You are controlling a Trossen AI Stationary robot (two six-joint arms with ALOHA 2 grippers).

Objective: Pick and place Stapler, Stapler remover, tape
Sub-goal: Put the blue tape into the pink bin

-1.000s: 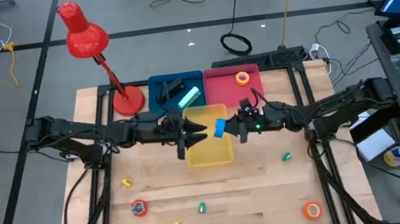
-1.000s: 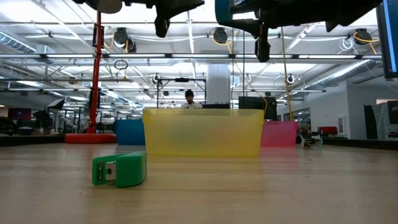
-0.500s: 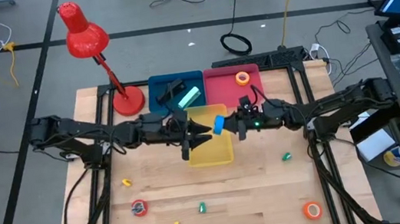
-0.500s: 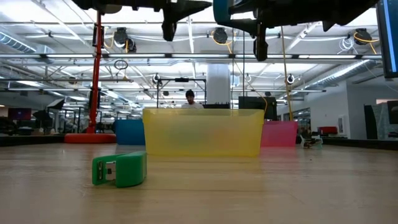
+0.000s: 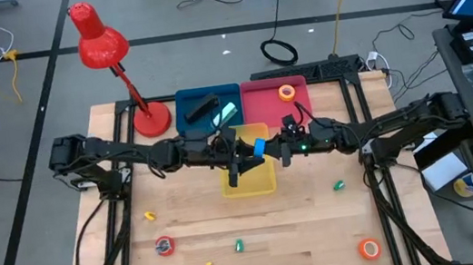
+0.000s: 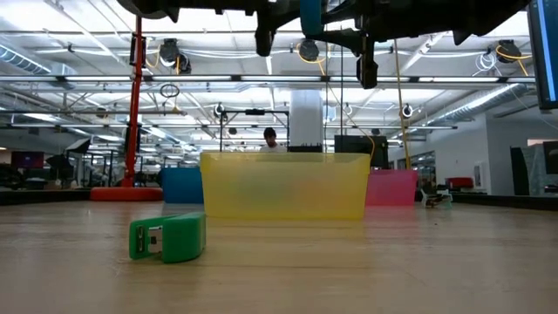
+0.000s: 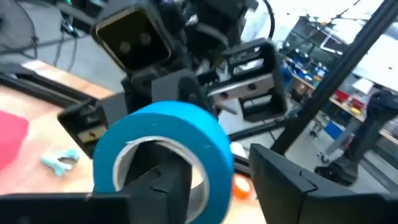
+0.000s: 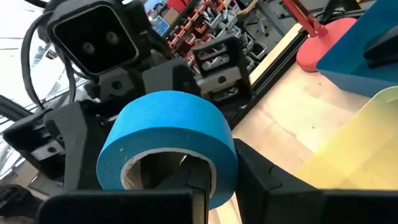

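Blue tape roll (image 5: 260, 149) | held at frame centre above yellow bin (image 5: 247, 171) | grasped by right pincer (image 5: 273, 151) through its core | left pincer (image 5: 242, 159) spread around roll, judged a handover.

Bright overhead light, blurred wrist views

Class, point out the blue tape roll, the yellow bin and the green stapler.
blue tape roll (image 8: 168, 134): right wrist view, outer band.
yellow bin (image 6: 285, 187): low view, front wall.
green stapler (image 6: 168, 237): low view, side.
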